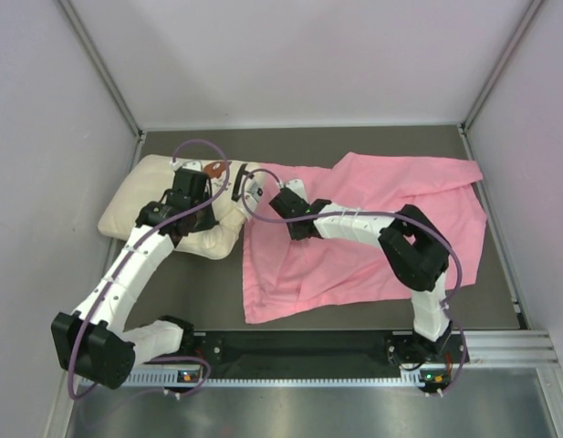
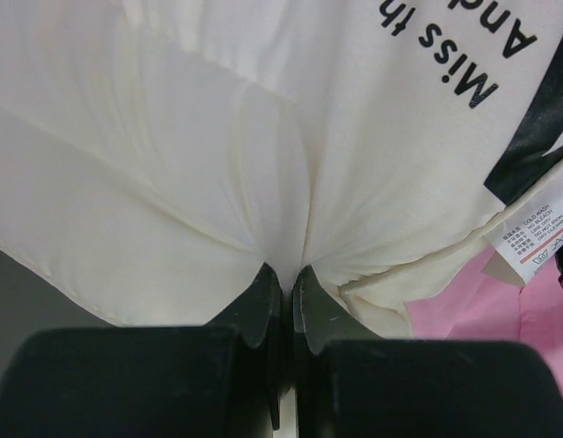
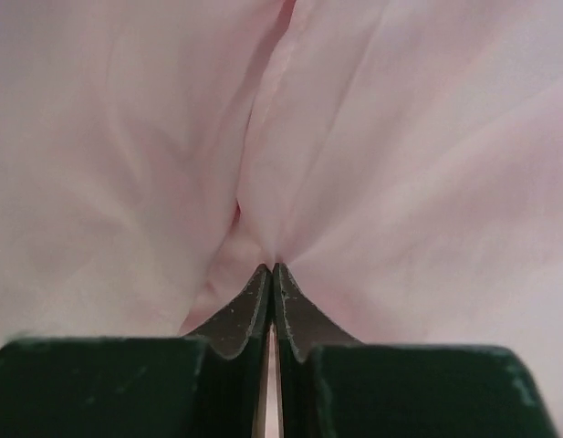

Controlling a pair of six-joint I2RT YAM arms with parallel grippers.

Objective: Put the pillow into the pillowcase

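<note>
The cream-white quilted pillow (image 1: 140,196) lies at the left of the table; its right end touches the pink pillowcase (image 1: 381,219), which is spread out flat to the right. My left gripper (image 1: 201,212) is shut on a fold of the pillow (image 2: 172,164) near its right end. Black text (image 2: 463,68) and the tag (image 2: 535,242) show beside it, with the pillowcase (image 2: 486,315) just beyond. My right gripper (image 1: 263,193) is shut on the pillowcase (image 3: 400,164) in its left part, well in from the edge; the pinch (image 3: 271,270) gathers the fabric into creases.
Pale enclosure walls (image 1: 44,137) close in the left, back and right sides. The dark tabletop (image 1: 199,292) shows in front of the pillow and case. A metal rail (image 1: 500,351) with the arm bases runs along the near edge.
</note>
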